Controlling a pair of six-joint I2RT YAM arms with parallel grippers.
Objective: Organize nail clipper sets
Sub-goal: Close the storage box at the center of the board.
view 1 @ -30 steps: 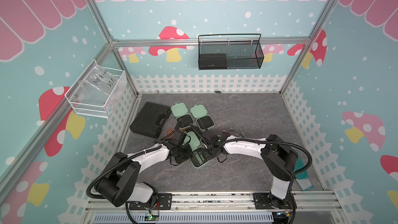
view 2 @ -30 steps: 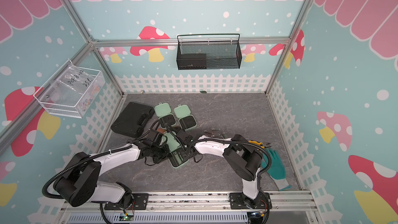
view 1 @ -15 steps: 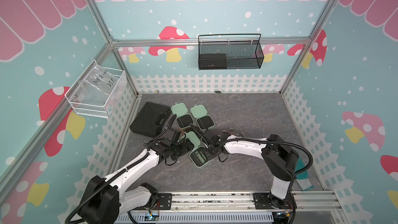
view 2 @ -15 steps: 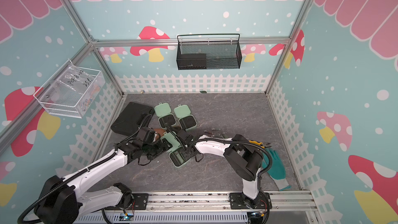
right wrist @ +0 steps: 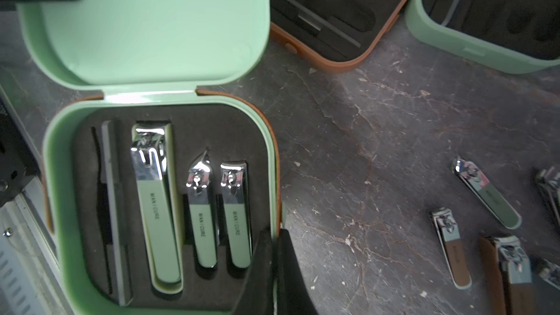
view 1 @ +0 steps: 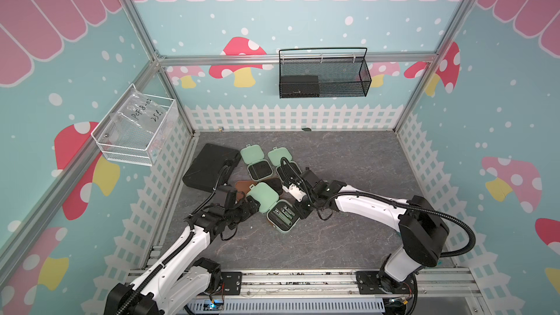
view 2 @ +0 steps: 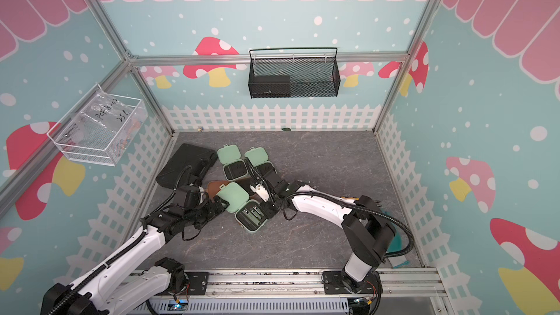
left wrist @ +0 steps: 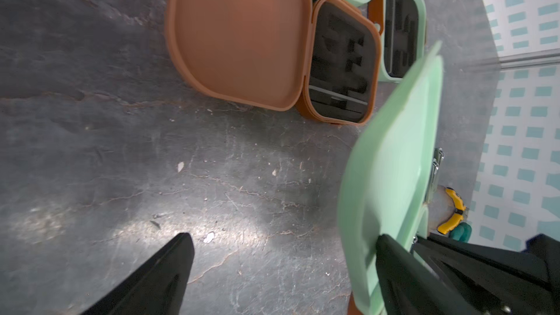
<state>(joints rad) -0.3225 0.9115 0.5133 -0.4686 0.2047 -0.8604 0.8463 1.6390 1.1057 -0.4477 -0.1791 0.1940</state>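
Filled mint case (right wrist: 57,177) front-centre, held up off bench (view 1: 333,253), clippers and file seated in insert, lid (right wrist: 151,25) standing open. Right fingers (right wrist: 262,271) pressed together, pinching case's wall, steadying it. Left fingers (left wrist: 163,274) spread wide, one tip at lid's edge. Step reads: close this set. Next: left tips lid over and presses down until latched while right braces base. Loose clippers (right wrist: 485,192) wait nearby; brown case (left wrist: 376,56) open, slots mostly bare.

The desk (view 1: 333,237) is grey, stone-patterned, with pale veins. The mint green case (right wrist: 157,40) has a black insert (right wrist: 242,134), and its clippers (right wrist: 157,207) are silver with mint handles. The brown case (left wrist: 239,34) looks orange-brown inside. A loose clipper (right wrist: 451,250) is silver with a brown handle. The big case (view 1: 206,168) is black. The walls (view 1: 303,19) are teal with white dots, red mushrooms and pink scallops.
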